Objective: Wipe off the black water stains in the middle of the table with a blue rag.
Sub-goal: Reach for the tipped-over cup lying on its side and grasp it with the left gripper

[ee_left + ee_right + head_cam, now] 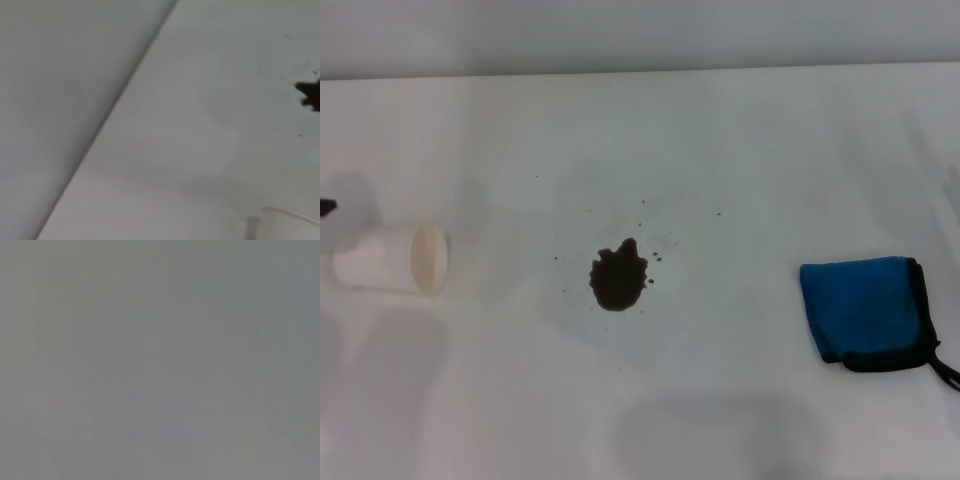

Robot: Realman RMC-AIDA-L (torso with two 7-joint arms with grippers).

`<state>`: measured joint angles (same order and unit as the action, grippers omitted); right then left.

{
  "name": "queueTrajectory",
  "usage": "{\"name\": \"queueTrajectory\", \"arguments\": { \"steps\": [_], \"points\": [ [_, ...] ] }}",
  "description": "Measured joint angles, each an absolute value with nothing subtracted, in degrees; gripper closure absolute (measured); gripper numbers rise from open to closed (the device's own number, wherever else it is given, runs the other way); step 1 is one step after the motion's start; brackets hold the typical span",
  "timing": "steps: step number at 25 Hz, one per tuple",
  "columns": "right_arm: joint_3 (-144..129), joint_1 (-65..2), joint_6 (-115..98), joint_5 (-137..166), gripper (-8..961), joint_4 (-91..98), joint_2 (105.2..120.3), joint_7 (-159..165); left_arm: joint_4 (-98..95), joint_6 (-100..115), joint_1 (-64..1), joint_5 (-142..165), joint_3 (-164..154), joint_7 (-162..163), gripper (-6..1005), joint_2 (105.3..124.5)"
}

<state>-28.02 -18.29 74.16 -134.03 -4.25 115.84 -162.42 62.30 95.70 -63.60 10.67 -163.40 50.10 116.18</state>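
Blue rag [865, 311] lies folded flat on white worktop [720, 150], my right side, black edging and loop toward me. Black water stains [618, 277] mid-worktop, well apart from rag. White cup [395, 259] lies tipped at left. No writing legible. My pincers unseen; width unknown.

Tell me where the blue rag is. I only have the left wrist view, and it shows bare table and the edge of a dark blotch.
Observer: The blue rag lies folded on the table, to the robot's right of the black water stains and apart from them.
Operator: Anything on the stain's other side?
Observer: A white cup lies on its side to the left, with its mouth toward the stain.
Operator: Is anything holding the rag?
Observer: No, nothing touches it in the head view.
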Motion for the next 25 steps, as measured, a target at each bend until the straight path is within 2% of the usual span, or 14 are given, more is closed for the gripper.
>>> {"name": "queueTrajectory", "arguments": {
  "steps": [3, 5, 25],
  "points": [
    [-27.6, -18.0, 74.8, -134.2, 101, -5.5, 115.84, -162.4, 62.5, 94.5, -64.2, 11.8, -163.4, 46.1, 112, 117.86],
    [-27.6, -17.9, 74.9, -134.2, 101, -5.8, 115.81, -162.4, 61.8, 93.0, -64.7, 13.5, -163.4, 43.9, 112, 118.31],
    [-27.5, -17.0, 75.6, -134.2, 102, -8.7, 115.75, -162.4, 50.7, 85.0, -64.0, 20.7, -163.3, 37.4, 111, 118.90]
  ]
}}
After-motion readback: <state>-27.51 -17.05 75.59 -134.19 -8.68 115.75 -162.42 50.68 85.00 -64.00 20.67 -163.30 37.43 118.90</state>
